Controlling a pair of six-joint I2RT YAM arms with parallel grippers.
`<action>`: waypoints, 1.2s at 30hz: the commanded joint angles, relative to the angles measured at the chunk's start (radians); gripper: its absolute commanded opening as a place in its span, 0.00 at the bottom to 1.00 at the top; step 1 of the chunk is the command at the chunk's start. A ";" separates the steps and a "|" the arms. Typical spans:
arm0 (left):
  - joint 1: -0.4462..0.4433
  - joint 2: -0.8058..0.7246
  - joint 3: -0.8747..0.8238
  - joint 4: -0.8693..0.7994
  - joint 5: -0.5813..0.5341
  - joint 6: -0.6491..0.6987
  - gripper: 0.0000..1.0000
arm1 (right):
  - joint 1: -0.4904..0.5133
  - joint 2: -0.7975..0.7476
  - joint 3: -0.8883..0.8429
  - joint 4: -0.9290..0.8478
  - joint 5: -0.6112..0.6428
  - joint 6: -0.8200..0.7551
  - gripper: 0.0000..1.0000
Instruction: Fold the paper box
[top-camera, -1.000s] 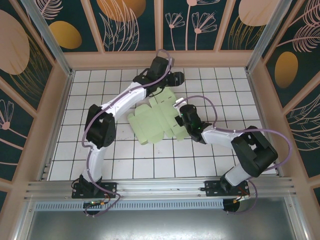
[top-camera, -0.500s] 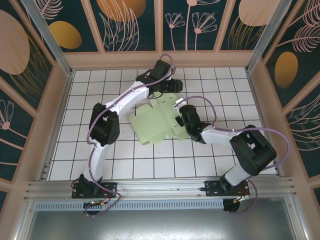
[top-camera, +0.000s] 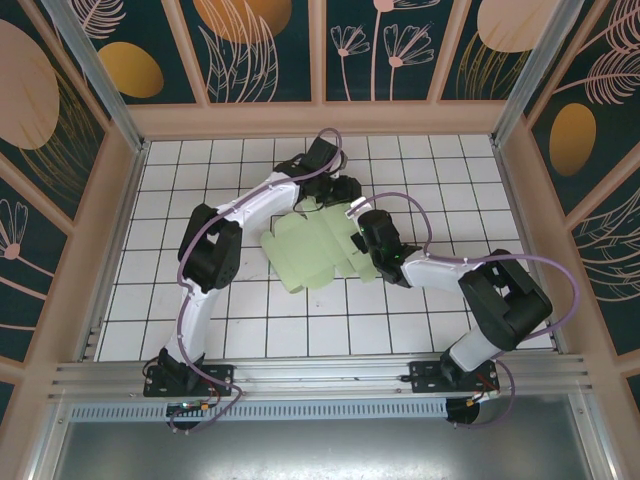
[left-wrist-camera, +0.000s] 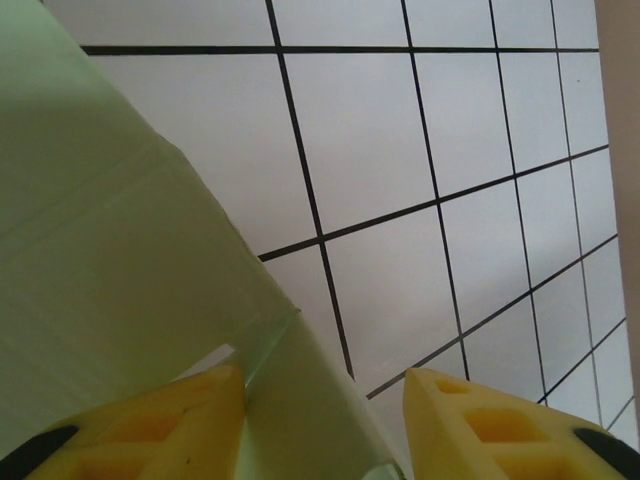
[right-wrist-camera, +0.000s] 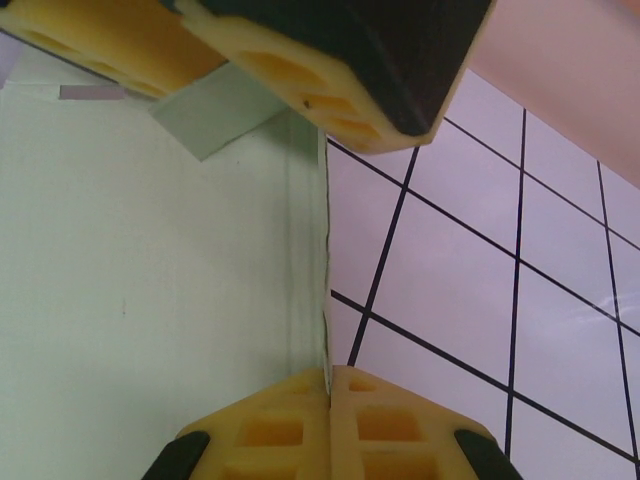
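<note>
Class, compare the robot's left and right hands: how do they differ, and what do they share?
The left hand holds its jaws apart around a paper box flap; the right hand is shut on the box's edge. The left hand is at the box's far side, the right hand at its right side. Both have yellow fingers.

One paper box, a single sheet, is lying on one tiled table. Two arms are reaching over it: one left arm, one right arm. Two grippers are showing, the left gripper and the right gripper, each carrying two yellow fingers. Two purple cables are running, one per arm.
</note>
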 joint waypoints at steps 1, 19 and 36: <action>-0.003 -0.041 -0.038 0.068 0.056 -0.063 0.42 | 0.009 0.010 0.035 0.051 0.033 -0.019 0.00; -0.001 -0.044 -0.043 0.128 0.078 -0.168 0.14 | 0.030 0.029 0.041 0.026 0.064 -0.045 0.00; 0.000 -0.059 -0.053 0.136 0.069 -0.162 0.30 | 0.031 0.042 0.049 0.016 0.074 -0.038 0.00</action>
